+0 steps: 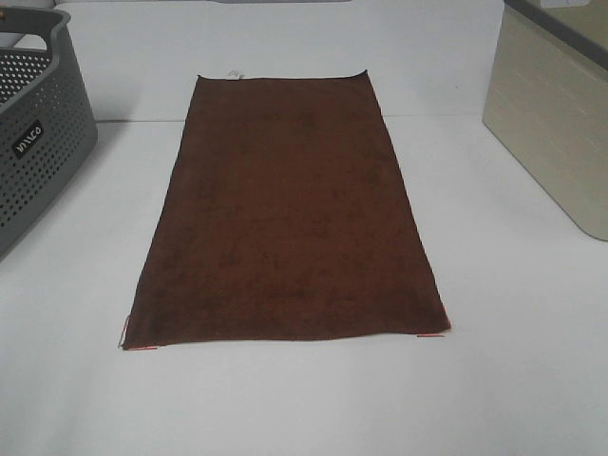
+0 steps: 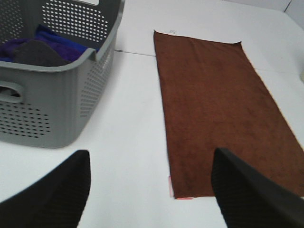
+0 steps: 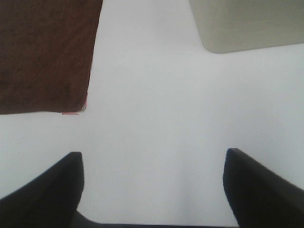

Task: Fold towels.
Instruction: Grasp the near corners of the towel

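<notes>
The dark reddish-brown towel [image 1: 290, 209] lies flat and unfolded in the middle of the white table, long side running away from me, with a small white tag [image 1: 232, 73] at its far short edge. Neither gripper shows in the high view. In the left wrist view the left gripper [image 2: 152, 190] is open and empty, held above the table near the towel's [image 2: 218, 109] near left corner. In the right wrist view the right gripper [image 3: 153, 190] is open and empty, over bare table to the right of the towel's [image 3: 45, 52] near right corner.
A grey perforated basket [image 1: 33, 142] stands at the far left; the left wrist view shows it [image 2: 52, 90] holding blue and dark cloths [image 2: 42, 45]. A beige bin [image 1: 556, 123] stands at the far right, also in the right wrist view [image 3: 247, 23].
</notes>
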